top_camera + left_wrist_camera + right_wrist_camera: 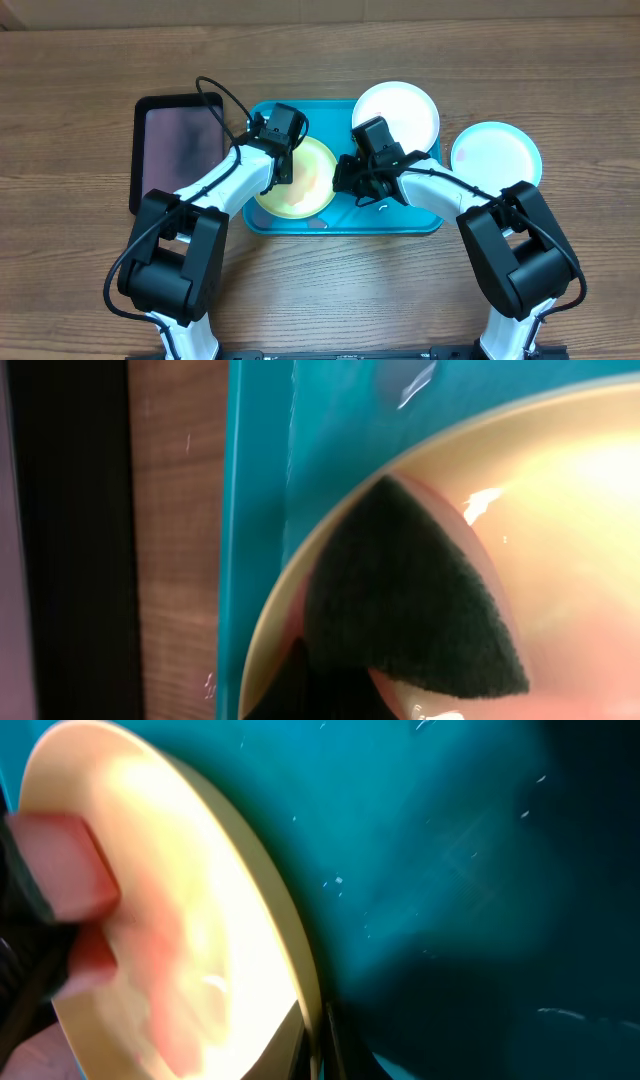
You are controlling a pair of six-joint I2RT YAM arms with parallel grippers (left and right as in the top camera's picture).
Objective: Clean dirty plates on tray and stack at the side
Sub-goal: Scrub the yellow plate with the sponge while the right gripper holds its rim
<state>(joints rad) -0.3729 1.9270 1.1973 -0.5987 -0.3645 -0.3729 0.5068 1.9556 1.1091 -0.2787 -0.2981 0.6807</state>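
The yellow-green plate [305, 185] lies in the left half of the turquoise tray [400, 215]. My left gripper [283, 165] is over its left side, shut on a dark scrub pad [410, 600] that presses on the plate's surface [560, 510]. My right gripper [345, 180] is shut on the plate's right rim [300, 970], which runs between its fingers above the tray floor [450, 870]. The plate looks pinkish in places. A white plate [395, 110] rests at the tray's far right corner. A light blue plate [495, 152] sits on the table to the right.
A black rectangular tray [178, 140] lies on the table just left of the turquoise one, with a strip of wood [170, 540] showing between them. Both arms reach in from the table's near edge.
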